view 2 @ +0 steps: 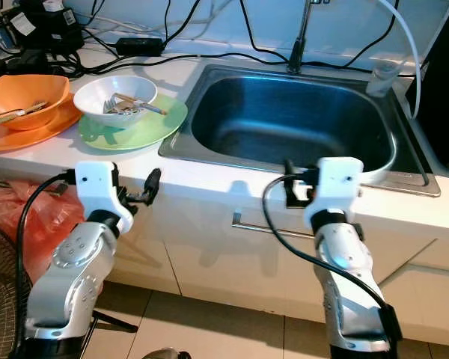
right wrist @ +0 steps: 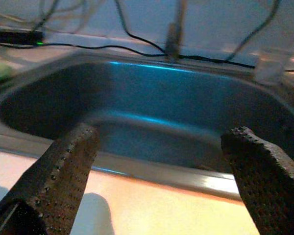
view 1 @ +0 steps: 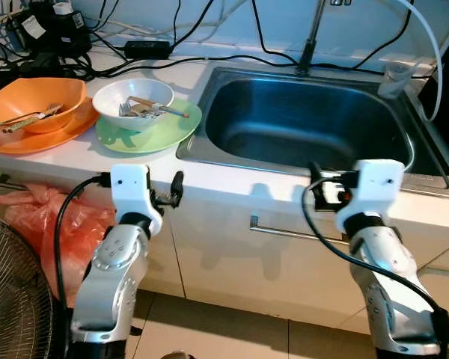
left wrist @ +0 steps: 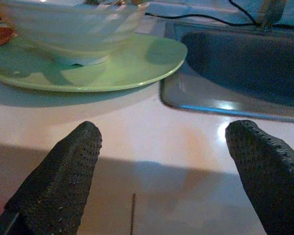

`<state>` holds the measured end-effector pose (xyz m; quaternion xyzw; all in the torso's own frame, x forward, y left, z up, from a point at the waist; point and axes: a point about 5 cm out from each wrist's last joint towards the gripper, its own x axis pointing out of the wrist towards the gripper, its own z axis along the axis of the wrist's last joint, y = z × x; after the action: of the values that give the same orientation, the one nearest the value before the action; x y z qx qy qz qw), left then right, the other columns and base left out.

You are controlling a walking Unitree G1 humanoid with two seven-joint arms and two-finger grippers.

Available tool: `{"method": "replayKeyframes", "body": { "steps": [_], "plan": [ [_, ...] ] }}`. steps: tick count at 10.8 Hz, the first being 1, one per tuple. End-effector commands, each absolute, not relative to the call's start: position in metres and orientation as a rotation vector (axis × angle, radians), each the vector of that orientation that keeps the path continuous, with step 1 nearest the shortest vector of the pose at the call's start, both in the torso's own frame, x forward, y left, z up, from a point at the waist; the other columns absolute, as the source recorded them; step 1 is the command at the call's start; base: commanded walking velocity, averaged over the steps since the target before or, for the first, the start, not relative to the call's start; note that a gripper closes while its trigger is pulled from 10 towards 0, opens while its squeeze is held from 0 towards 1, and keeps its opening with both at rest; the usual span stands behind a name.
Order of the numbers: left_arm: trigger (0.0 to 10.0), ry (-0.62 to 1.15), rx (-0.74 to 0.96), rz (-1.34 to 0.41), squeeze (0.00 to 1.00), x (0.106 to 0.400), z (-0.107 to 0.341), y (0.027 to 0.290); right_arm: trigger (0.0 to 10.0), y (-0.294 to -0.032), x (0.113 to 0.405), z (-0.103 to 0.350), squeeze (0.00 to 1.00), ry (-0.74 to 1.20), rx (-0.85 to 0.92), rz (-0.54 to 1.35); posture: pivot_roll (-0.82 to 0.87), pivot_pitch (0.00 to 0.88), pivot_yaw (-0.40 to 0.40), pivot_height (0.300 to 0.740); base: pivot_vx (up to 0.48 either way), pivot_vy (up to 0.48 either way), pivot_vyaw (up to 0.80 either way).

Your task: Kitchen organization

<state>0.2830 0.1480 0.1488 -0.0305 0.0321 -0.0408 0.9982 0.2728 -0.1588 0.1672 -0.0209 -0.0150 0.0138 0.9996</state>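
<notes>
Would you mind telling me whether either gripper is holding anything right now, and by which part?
Nothing is held. The left gripper and the right gripper are both open, fingers apart over the white countertop.

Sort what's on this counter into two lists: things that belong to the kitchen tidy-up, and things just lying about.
Belongs to the job:
- white ceramic bowl holding cutlery
- round green plate under it
- orange bowl holding utensils
- flat orange plate beneath that
- stainless steel sink
- open left gripper and open right gripper

Just lying about:
- black cables
- red plastic bag
- fan grille
</notes>
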Motion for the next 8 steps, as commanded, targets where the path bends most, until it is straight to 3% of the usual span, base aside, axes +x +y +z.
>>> {"method": "replayKeyframes", "body": {
  "steps": [1, 6, 8],
  "plan": [
    [10.0, 0.056, -0.066, -0.089, 0.0, 0.286, 0.15, 0.146, 10.0, -0.153, 0.276, 0.171, 0.0, -0.037, -0.028, 0.067, 0.01, 0.021, -0.005, 0.74, 0.0, 0.0, 0.0],
    [10.0, 0.008, -0.043, -0.114, 0.0, 0.308, 0.158, 0.143, 10.0, -0.134, 0.28, 0.175, 0.0, -0.06, -0.012, 0.153, 0.01, 0.02, 0.011, 0.74, 0.0, 0.0, 0.0],
    [10.0, 0.004, -0.054, -0.117, 0.0, 0.309, 0.157, 0.142, 10.0, -0.134, 0.28, 0.176, 0.0, -0.063, -0.015, 0.149, 0.01, 0.025, 0.015, 0.74, 0.0, -0.48, 0.0]
  ]
}}
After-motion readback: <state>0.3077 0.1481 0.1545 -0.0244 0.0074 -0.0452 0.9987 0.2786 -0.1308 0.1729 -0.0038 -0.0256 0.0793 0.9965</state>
